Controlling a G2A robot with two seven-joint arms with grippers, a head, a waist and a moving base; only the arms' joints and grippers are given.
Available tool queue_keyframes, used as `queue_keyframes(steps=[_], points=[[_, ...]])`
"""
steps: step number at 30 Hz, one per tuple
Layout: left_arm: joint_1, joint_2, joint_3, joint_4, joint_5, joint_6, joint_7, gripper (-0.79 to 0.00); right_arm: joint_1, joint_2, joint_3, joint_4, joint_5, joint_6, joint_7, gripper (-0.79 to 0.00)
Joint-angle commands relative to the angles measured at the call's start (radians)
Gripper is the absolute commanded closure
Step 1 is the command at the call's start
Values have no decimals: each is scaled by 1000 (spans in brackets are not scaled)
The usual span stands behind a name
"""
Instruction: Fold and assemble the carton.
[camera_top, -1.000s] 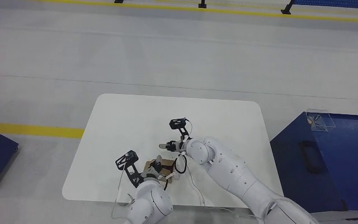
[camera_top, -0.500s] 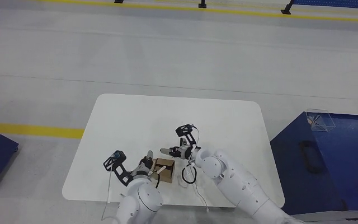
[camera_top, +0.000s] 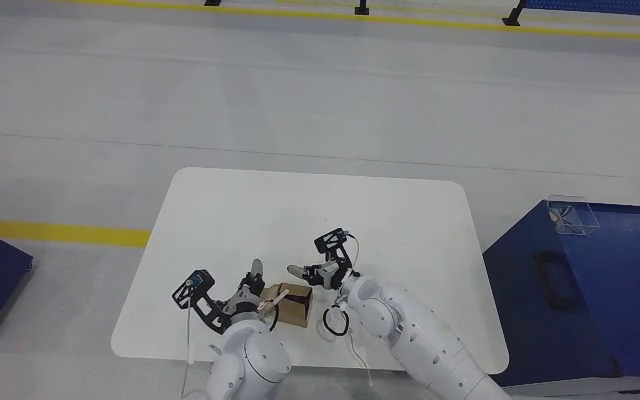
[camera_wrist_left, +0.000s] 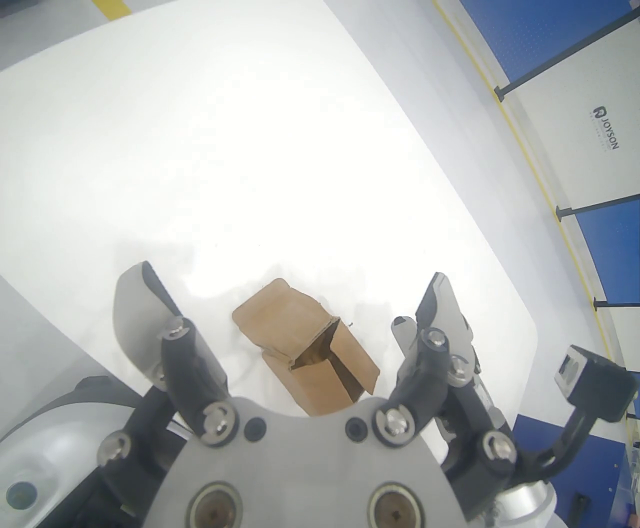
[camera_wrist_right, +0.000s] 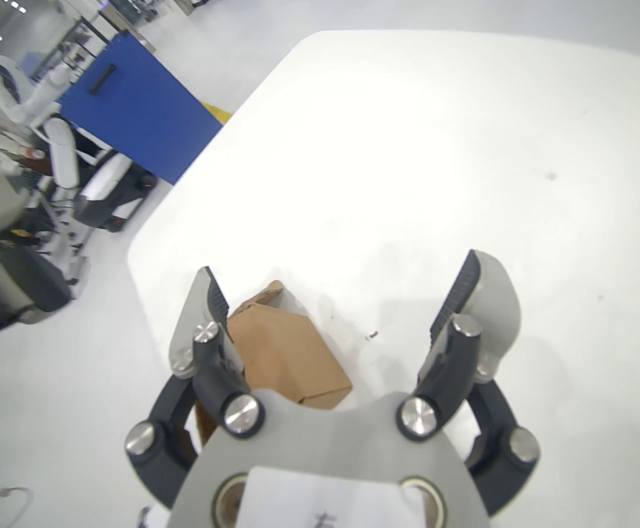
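Between the wide fingers of the left pincer (camera_wrist_left: 289, 275) the carton (camera_wrist_left: 305, 350) is centred; it is offset beside one finger of the equally wide right pincer (camera_wrist_right: 342, 267).

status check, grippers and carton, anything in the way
Left gripper open, right gripper open, both at the carton, neither gripping it. Carton lies on the table, one end open. Nothing in the way.

Carton (camera_top: 293, 301) plain brown cardbd; table (camera_top: 300, 210) white; cabinet (camera_top: 580, 290) blue; floor stripe (camera_top: 70, 234) yellow.
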Motion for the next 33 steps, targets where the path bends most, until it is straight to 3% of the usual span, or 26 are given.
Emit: queue_keyframes(steps=[1,5,7,11,17,18,19,20,22,25,33], points=[[52,-7,-11,-20,-84,-19,97,-785,-33,6,17,-25,-55,4,-25,-785],[142,-12,-42,20,-218,-127,210,-785,-83,24,79,-49,-63,-23,-63,-785],[173,-3,-38,78,-162,-186,221,-785,-109,31,117,-66,-46,-15,-87,-785],[229,24,-24,126,19,-289,116,-785,-133,40,175,-96,-2,-11,-52,-785],[231,39,-10,120,163,-293,-32,-785,-145,43,212,-128,9,-19,-27,-785],[222,37,-1,127,162,-291,-38,-640,-146,43,214,-130,9,-22,-26,-785],[214,37,11,139,168,-293,-44,-406,-148,43,217,-131,10,-24,-26,-785],[207,36,21,149,172,-293,-51,-231,-150,42,219,-133,12,-25,-27,-785],[189,34,36,171,168,-286,-70,0,-153,41,224,-132,14,-29,-28,-785],[155,32,48,214,180,-282,-99,0,-154,41,225,-131,14,-31,-27,-785],[67,16,84,312,140,-246,-50,0,-154,41,225,-131,14,-31,-27,-785]])
